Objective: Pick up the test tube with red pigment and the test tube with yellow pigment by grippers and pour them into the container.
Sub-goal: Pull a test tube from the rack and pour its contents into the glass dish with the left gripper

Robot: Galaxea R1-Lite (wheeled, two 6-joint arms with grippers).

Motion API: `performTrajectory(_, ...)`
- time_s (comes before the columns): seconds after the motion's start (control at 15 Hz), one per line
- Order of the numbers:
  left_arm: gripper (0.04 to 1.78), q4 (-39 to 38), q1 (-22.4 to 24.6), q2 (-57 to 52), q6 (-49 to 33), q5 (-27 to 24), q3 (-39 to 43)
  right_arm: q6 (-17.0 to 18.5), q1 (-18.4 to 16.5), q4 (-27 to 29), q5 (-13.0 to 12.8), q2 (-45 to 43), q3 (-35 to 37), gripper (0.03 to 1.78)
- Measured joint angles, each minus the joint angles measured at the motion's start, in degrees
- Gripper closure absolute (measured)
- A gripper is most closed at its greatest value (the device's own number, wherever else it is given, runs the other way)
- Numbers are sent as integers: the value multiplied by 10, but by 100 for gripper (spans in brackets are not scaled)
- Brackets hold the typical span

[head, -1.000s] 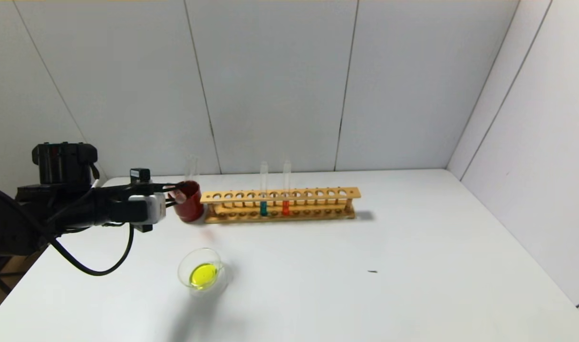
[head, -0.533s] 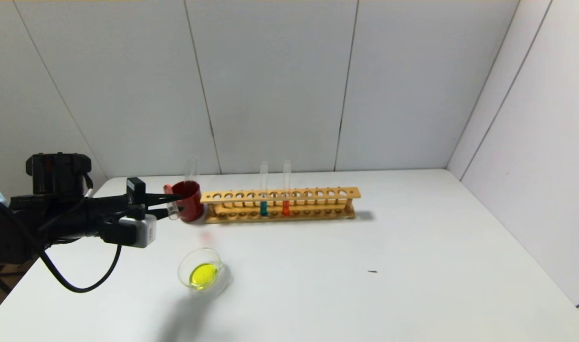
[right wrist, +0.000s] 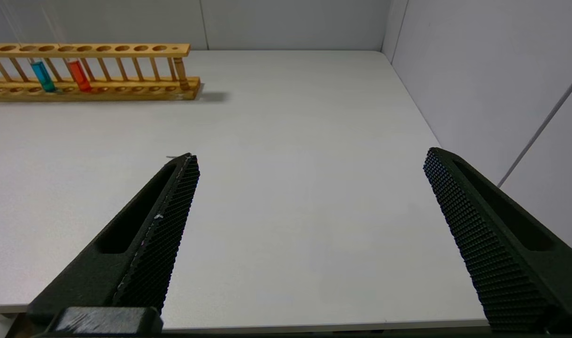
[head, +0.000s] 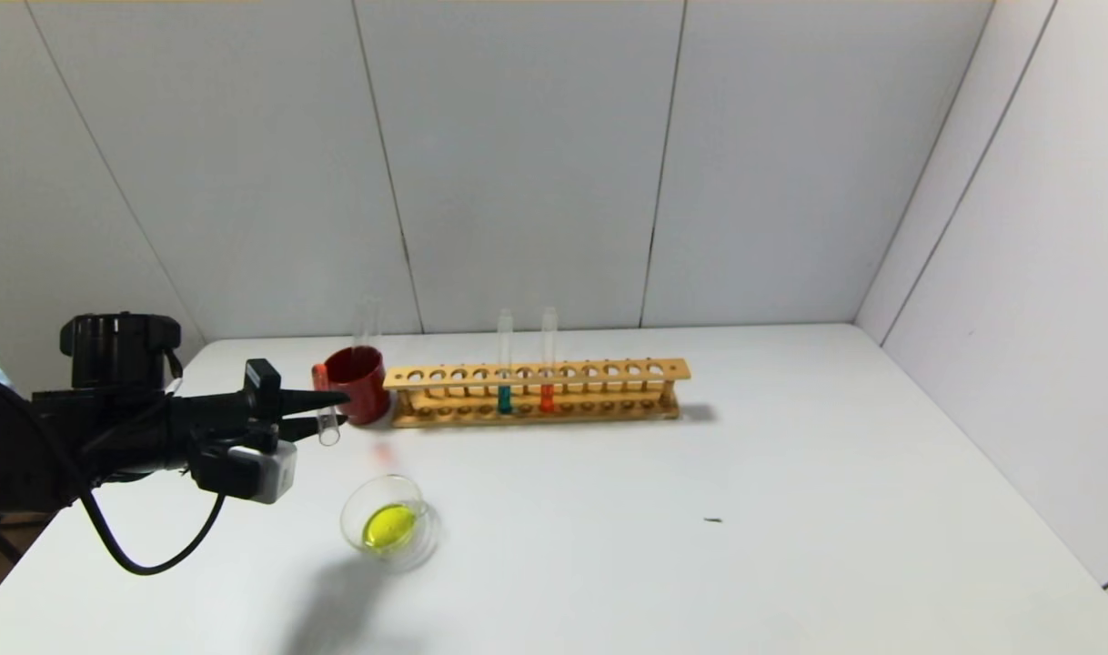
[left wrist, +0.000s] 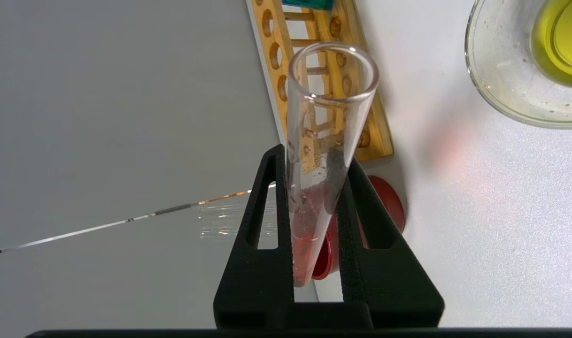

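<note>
My left gripper (head: 340, 408) is shut on the test tube with red pigment (head: 327, 430), just left of a dark red cup (head: 363, 380). The tube is tilted, its open mouth lower and its red end up. In the left wrist view the tube (left wrist: 330, 94) sits between the fingers (left wrist: 267, 197), with red liquid at its closed end. The container (head: 347, 520), a clear glass dish holding yellow liquid, stands in front of and right of the gripper; it also shows in the left wrist view (left wrist: 497, 89). No tube with yellow liquid shows. My right gripper (right wrist: 309, 157) is open and empty over the table's front right.
A wooden rack (head: 609, 370) stands at the back with a teal tube (head: 504, 398) and a second red-orange tube (head: 547, 396). An empty clear tube (head: 365, 320) stands in the red cup. A small dark speck (head: 713, 520) lies on the table.
My left gripper has drawn back from the red cup, to the left and a little lower, with the red tube in it. The tube's mouth now points down and forward.
</note>
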Motion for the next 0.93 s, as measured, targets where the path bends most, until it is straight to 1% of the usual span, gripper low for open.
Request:
performTrajectory(0.47, 151, 0, 0, 17, 58, 5, -4, 0, 0, 0, 0, 0, 0, 6)
performTrajectory(0.93, 151, -1, -2, 30, 85, 21, -17, 0, 0, 0, 0, 0, 0, 6)
